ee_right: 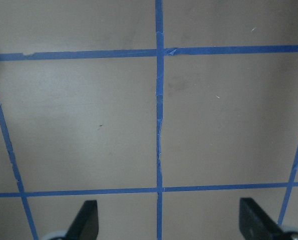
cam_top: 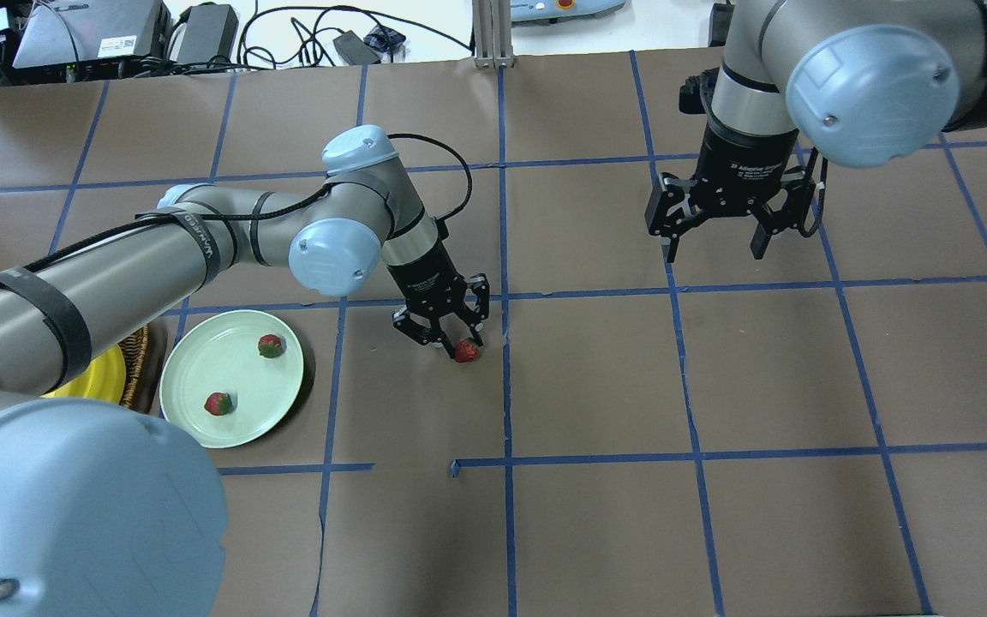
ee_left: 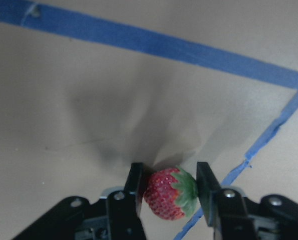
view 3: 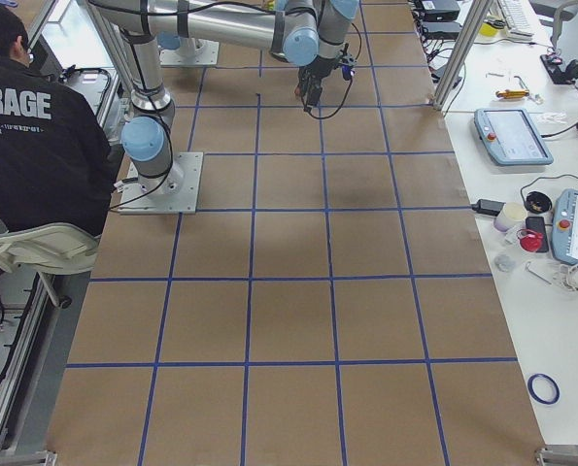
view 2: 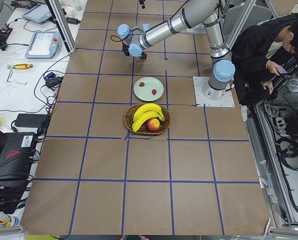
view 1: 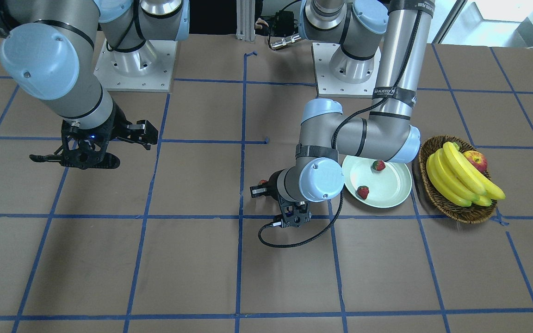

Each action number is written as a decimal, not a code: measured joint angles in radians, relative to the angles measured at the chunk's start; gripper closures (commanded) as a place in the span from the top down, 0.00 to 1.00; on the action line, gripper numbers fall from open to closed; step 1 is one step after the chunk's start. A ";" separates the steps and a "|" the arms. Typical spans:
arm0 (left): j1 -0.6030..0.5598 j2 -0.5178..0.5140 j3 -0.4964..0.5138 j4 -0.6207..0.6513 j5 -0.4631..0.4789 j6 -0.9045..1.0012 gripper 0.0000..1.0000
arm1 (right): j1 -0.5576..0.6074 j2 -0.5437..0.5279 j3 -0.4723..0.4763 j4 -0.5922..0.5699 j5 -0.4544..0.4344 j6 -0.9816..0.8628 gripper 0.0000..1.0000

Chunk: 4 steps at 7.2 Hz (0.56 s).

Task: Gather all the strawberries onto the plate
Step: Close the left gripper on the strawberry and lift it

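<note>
Two strawberries (cam_top: 270, 345) (cam_top: 218, 403) lie in the pale green plate (cam_top: 202, 360); both also show in the front view (view 1: 378, 165) (view 1: 363, 192) on the plate (view 1: 389, 187). The third strawberry (ee_left: 169, 196) sits low over the brown paper between the fingers of my left gripper (cam_top: 459, 345), which touch it on both sides; it lies right of the plate in the overhead view (cam_top: 466, 350). My right gripper (cam_top: 716, 244) is open and empty, hovering far to the right, with only paper and tape below it in its wrist view (ee_right: 171, 222).
A wicker basket (view 1: 456, 212) with bananas (view 1: 456, 173) and a red-yellow apple (view 1: 476, 159) stands just beyond the plate on my left. Blue tape lines cross the brown paper. An operator (view 2: 269, 55) sits behind the robot bases.
</note>
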 measured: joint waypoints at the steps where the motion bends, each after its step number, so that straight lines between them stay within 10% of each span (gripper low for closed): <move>1: 0.008 0.012 0.011 -0.005 0.037 0.013 0.00 | -0.003 -0.001 0.000 0.000 -0.003 -0.001 1.00; 4: 0.088 0.048 0.028 -0.066 0.199 0.183 0.00 | -0.005 -0.002 0.000 0.000 -0.009 -0.002 1.00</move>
